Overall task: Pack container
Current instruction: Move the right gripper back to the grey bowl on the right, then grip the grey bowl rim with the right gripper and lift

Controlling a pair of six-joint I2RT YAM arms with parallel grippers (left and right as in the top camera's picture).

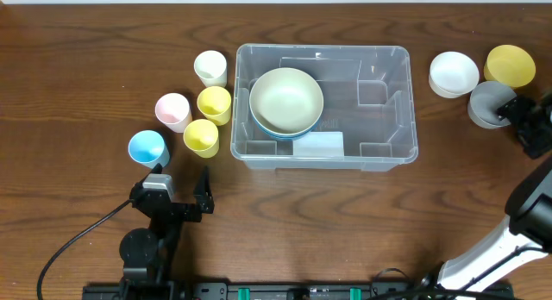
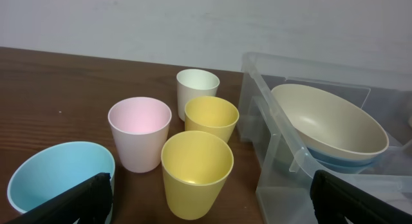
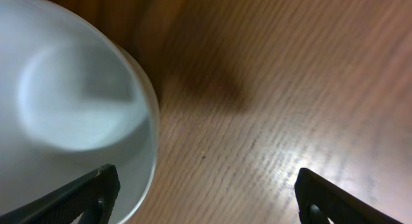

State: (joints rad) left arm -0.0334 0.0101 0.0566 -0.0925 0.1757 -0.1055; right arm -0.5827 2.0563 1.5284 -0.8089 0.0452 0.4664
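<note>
The clear container (image 1: 412, 119) stands mid-table with a white label at its front. In its left part a cream bowl (image 1: 286, 98) sits stacked on a blue bowl (image 1: 289, 133). Both also show in the left wrist view: the container (image 2: 277, 147) and the cream bowl (image 2: 328, 121). My left gripper (image 1: 183, 172) is open and empty, raised in front of the cups, left of the container. My right gripper (image 1: 523, 119) is open at the right edge of a grey bowl (image 1: 488, 103). In the right wrist view the grey bowl (image 3: 77, 102) reaches the left finger of that gripper (image 3: 206, 179).
Several cups stand left of the container: cream (image 1: 210, 67), pink (image 1: 172, 111), two yellow (image 1: 214, 103) (image 1: 201, 137), blue (image 1: 147, 148). A white bowl (image 1: 454, 73) and a yellow bowl (image 1: 510, 65) sit at the far right, next to the grey bowl.
</note>
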